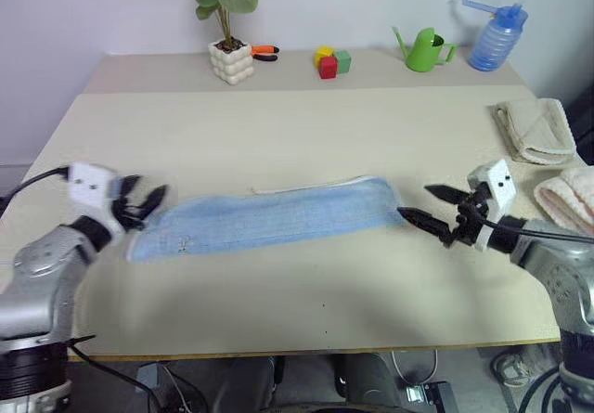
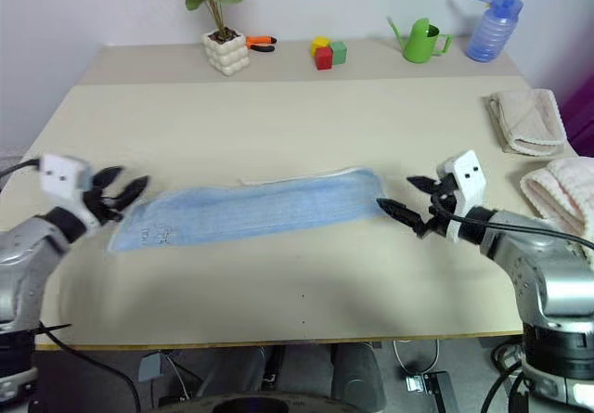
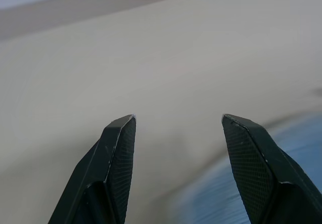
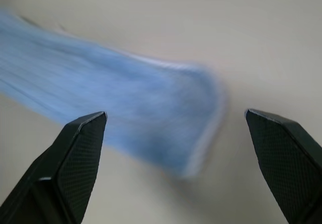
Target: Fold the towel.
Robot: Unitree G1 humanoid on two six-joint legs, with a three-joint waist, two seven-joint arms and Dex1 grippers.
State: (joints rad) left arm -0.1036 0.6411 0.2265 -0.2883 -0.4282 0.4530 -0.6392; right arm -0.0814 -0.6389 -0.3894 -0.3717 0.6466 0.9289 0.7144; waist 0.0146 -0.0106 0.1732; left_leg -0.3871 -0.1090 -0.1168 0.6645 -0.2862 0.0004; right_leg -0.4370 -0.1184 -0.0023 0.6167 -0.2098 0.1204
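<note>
The light blue towel [image 1: 269, 218] lies flat on the table as a long folded strip with a pale hem along its far edge. My left gripper [image 1: 148, 201] hovers open just off the strip's left end, holding nothing. Open as well, my right gripper [image 1: 429, 204] sits just off the right end, its lower finger close to the cloth. The right wrist view has the towel's end [image 4: 151, 118] lying between and beyond the wide-spread fingers [image 4: 75, 153]. In the left wrist view a corner of the towel [image 3: 236, 183] lies past the spread fingers [image 3: 118, 153].
A beige ribbed towel [image 1: 534, 127] and a fluffy cream towel [image 1: 571, 195] lie at the table's right edge. Along the back stand a potted plant [image 1: 229, 56], orange pliers [image 1: 264, 52], coloured blocks [image 1: 330, 61], a green watering can [image 1: 425, 50] and a blue spray bottle [image 1: 497, 34].
</note>
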